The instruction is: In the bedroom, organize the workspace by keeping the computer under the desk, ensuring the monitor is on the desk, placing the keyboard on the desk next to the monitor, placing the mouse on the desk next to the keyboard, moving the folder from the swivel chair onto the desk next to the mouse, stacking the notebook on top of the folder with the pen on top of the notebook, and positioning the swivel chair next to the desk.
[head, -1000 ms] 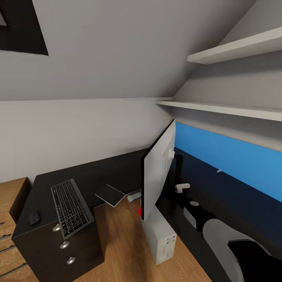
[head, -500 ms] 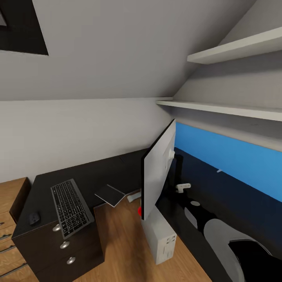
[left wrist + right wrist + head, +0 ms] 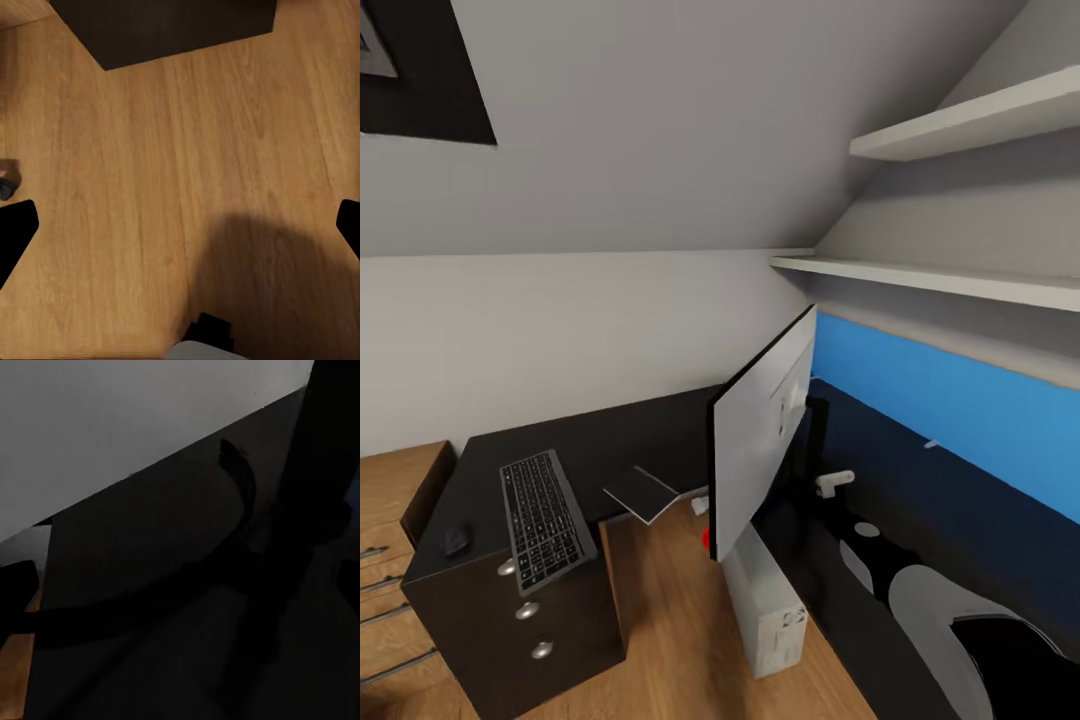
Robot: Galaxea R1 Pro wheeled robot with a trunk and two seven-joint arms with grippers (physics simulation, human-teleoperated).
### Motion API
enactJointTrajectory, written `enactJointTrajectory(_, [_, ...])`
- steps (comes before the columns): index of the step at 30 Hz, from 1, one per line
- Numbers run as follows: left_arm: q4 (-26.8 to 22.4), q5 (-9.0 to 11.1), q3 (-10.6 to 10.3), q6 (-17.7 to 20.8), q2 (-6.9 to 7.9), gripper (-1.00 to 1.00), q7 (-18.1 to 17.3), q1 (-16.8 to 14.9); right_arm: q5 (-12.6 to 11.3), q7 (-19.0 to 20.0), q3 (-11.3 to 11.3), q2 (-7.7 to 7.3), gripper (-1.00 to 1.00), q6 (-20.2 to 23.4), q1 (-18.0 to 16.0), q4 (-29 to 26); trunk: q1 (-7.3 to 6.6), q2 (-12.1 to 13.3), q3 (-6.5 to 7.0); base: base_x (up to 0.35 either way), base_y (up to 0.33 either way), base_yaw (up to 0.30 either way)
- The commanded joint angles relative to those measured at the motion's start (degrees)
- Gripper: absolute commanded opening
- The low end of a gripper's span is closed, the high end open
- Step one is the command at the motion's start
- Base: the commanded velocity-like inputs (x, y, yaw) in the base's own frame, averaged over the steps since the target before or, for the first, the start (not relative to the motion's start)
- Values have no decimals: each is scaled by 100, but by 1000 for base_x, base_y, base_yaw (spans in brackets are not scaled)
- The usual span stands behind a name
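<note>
Left gripper (image 3: 180, 225) points down at the wooden floor (image 3: 150, 165), jaws released, spread wide, nothing between. Right gripper (image 3: 180, 585) aims at the monitor (image 3: 760, 435) stand on the desk (image 3: 620, 450); jaws' state: cannot tell.

Keyboard (image 3: 544, 520) and mouse (image 3: 456, 541) lie near each other over the drawers; notebook (image 3: 642, 493) overhangs the desk edge; computer (image 3: 765, 612) stands underneath.

Versus 0.5 s ago: whole head view shifted; objects unmoved.

Computer (image 3: 765, 610) top behind monitor (image 3: 755, 450)

Head view high above desk (image 3: 620, 450), left wrist facing floor (image 3: 180, 187), right wrist near desktop
</note>
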Motion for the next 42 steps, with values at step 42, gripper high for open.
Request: enactJointTrajectory(42, [5, 53, -49, -38, 5, 100, 27, -4, 48, -11, 31, -100, 100, -222, -1, 9, 0, -4, -6, -15, -84, 80])
